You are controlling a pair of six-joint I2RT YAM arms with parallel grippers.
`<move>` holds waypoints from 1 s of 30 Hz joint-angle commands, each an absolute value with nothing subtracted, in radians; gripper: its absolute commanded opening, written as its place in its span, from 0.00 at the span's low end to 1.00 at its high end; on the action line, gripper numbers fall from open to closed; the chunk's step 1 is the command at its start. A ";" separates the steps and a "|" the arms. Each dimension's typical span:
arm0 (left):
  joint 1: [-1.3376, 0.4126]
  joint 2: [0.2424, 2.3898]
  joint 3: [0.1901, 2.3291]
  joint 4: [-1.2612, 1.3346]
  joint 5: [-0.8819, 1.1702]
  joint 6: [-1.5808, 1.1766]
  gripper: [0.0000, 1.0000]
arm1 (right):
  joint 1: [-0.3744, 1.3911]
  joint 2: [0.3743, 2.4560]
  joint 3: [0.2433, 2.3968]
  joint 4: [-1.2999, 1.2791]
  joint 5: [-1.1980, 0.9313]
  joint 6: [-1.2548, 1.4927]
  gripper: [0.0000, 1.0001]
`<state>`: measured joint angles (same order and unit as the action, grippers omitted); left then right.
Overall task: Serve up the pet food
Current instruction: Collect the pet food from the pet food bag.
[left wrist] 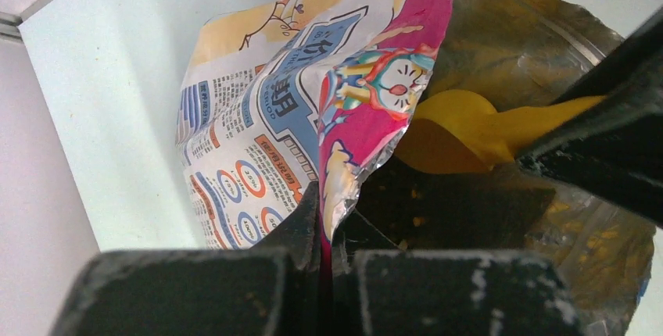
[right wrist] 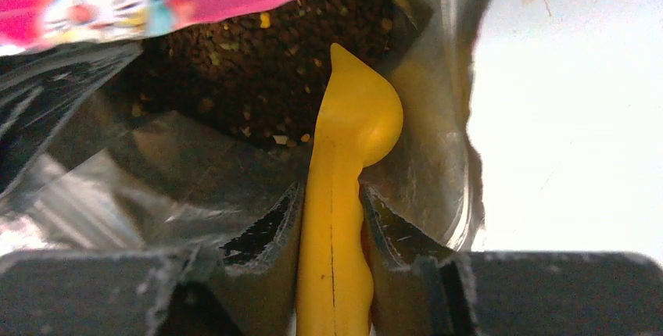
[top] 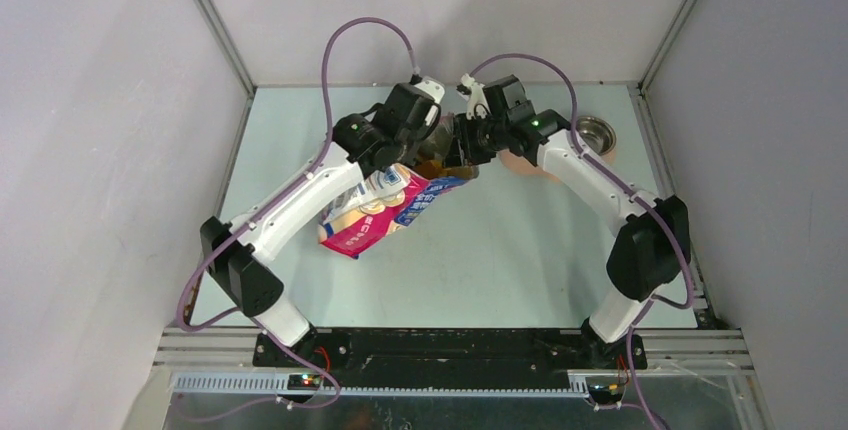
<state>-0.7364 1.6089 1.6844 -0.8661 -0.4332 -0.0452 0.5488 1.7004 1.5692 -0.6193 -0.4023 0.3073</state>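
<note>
Gripped bag [left wrist: 258, 133], scoop [right wrist: 356, 117] seemingly in pet food [right wrist: 250, 62]

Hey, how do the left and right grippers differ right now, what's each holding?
The left gripper is shut on the rim of the pet food bag; the right gripper is shut on the yellow scoop by its handle, reaching into the bag's mouth. The left pinches thin foil; the right grips rigid plastic, with the bowl near the kibble. Both are shut.
</note>
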 commanded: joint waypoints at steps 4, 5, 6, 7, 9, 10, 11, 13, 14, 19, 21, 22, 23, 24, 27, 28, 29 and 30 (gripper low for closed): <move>-0.753 1.584 1.678 -0.662 -0.314 -0.029 0.00 | 0.509 1.785 1.495 -0.419 -0.577 0.457 0.00; -0.752 1.581 1.666 -0.649 -0.301 -0.022 0.00 | 0.510 1.812 1.495 -0.392 -0.596 0.468 0.00; -0.752 1.575 1.642 -0.643 -0.282 -0.019 0.00 | 0.514 1.825 1.497 -0.382 -0.629 0.487 0.00; -0.752 1.571 1.631 -0.631 -0.269 -0.015 0.00 | 0.516 1.850 1.499 -0.362 -0.646 0.497 0.00; -0.753 1.555 1.590 -0.616 -0.252 -0.005 0.00 | 0.525 1.884 1.503 -0.329 -0.691 0.529 0.00; -0.752 1.551 1.580 -0.608 -0.247 -0.002 0.00 | 0.534 1.895 1.503 -0.319 -0.714 0.548 0.00; -0.752 1.543 1.562 -0.606 -0.236 -0.002 0.00 | 0.539 1.913 1.503 -0.302 -0.724 0.559 0.00; -0.751 1.532 1.543 -0.602 -0.221 0.011 0.00 | 0.555 1.938 1.500 -0.271 -0.761 0.592 0.00; -0.747 1.527 1.536 -0.600 -0.213 0.026 0.00 | 0.563 1.951 1.498 -0.241 -0.791 0.622 0.00; -0.682 1.488 1.483 -0.581 -0.098 0.040 0.00 | 0.568 1.962 1.428 -0.062 -0.918 0.788 0.00; -0.645 1.465 1.455 -0.572 -0.037 0.045 0.00 | 0.567 1.956 1.392 0.025 -0.955 0.842 0.00; -0.635 1.456 1.441 -0.565 0.000 0.052 0.00 | 0.566 1.952 1.379 0.077 -0.962 0.861 0.00; -0.617 1.437 1.421 -0.559 0.019 0.056 0.00 | 0.566 1.951 1.352 0.109 -0.978 0.902 0.00; -0.612 1.428 1.412 -0.554 0.052 0.072 0.00 | 0.564 1.951 1.340 0.178 -0.985 0.927 0.00; -0.598 1.388 1.381 -0.563 0.087 0.107 0.00 | 0.563 1.956 1.289 0.306 -1.021 1.043 0.00; -0.596 1.376 1.377 -0.565 0.107 0.112 0.00 | 0.562 1.958 1.271 0.368 -1.028 1.063 0.00; -0.591 1.370 1.367 -0.567 0.114 0.118 0.00 | 0.561 1.959 1.264 0.398 -1.037 1.104 0.00; -0.591 1.359 1.363 -0.567 0.125 0.121 0.00 | 0.561 1.958 1.251 0.454 -1.043 1.120 0.00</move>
<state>-0.5938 1.4361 1.3792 -0.5835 -0.0166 0.0711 0.5285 1.9339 1.2873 0.1814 -0.8753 0.9066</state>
